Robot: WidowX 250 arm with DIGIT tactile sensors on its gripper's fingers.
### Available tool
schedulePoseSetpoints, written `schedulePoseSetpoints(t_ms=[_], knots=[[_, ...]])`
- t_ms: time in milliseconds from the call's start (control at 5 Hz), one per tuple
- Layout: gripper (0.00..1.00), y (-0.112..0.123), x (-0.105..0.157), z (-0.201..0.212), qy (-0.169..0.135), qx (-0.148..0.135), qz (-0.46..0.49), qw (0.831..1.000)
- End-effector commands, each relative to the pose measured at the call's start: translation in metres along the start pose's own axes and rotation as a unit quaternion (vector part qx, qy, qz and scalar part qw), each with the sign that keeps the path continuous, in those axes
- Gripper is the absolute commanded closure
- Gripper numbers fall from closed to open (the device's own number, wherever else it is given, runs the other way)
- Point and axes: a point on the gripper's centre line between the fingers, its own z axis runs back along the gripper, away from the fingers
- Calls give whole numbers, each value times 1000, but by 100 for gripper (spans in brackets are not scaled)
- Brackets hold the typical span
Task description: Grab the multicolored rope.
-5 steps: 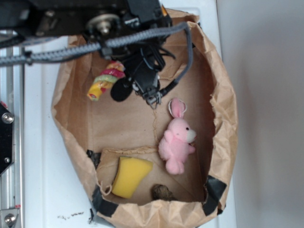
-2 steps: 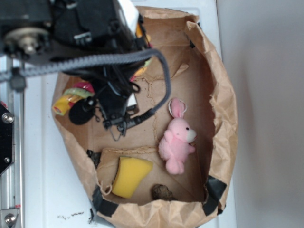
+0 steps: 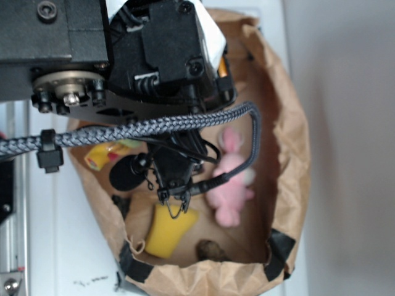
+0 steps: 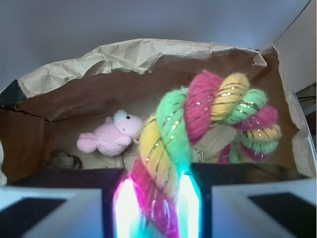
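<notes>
in the exterior view, multicolored rope (image 3: 102, 154) pokes out under the arm, above the paper bag (image 3: 290, 185), near yellow sponge (image 3: 166, 231). wrist view: gripper (image 4: 157, 198) clamped on multicolored rope (image 4: 198, 129), pink bunny (image 4: 111, 139) behind.

Black arm (image 3: 154, 55) with brass hub (image 3: 69, 86) and grey-black braided cable (image 3: 148, 131).

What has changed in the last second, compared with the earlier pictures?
The arm moved toward the lower left of the exterior view, carrying the multicolored rope in its jaws. It now partly hides the pink bunny. The bunny, the yellow sponge and the paper bag did not move.
</notes>
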Motion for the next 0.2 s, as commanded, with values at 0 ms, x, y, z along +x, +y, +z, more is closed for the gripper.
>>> schedulePoseSetpoints(t_ms=[0], knots=[[100, 7, 7, 11, -27, -2, 6, 1000]])
